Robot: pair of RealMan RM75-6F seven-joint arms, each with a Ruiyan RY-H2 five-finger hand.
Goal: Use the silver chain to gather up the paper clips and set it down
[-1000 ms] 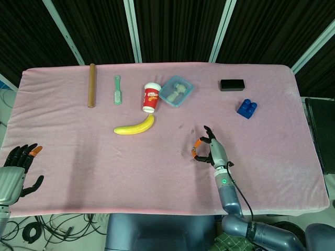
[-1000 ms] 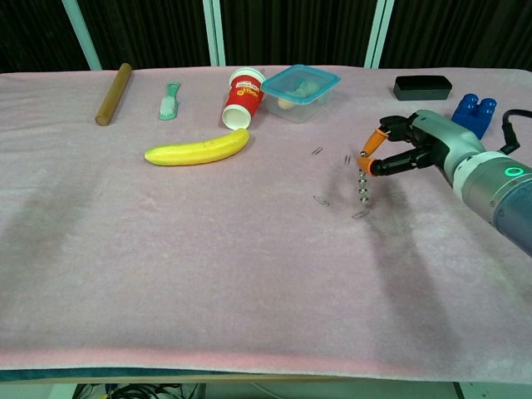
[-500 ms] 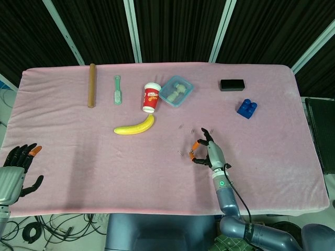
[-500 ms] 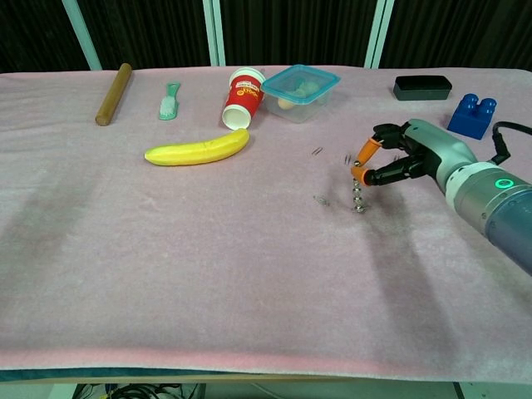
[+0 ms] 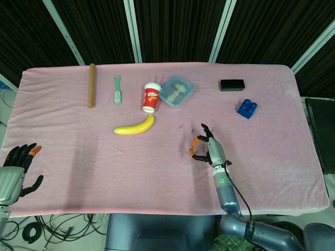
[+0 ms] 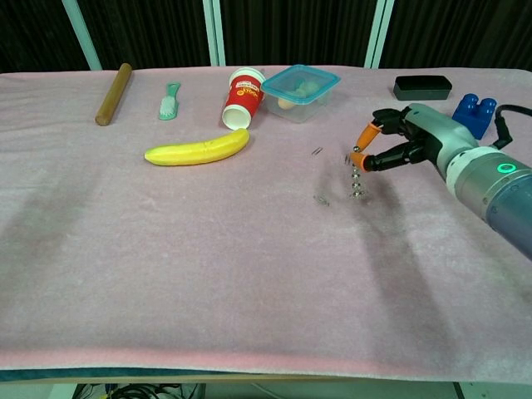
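So from the left: the left hand is parked off the near-left corner of the pink table, fingers spread, holding nothing. It only shows in the head view.

Along the far side there's one brown wooden rod, then one green brush, both lying flat and well apart from the action. Next a red and white paper cup tipped on its side, with one banana just in front of it and a clear tub with a teal lid just beside it. None of that sits between the hand and the clips.

Mid-table is the actual work. I count three loose paper clips on the cloth: two farther back, and another one nearer. There might be more stuck to the chain, too small to tell.

The silver chain is a short string of shiny little beads hanging straight down, lower end about at the cloth, just right of the nearer clip. The right hand pinches its top between orange-tipped fingertips, other fingers spread out.

Far right: one black box and one blue building block, behind the hand.
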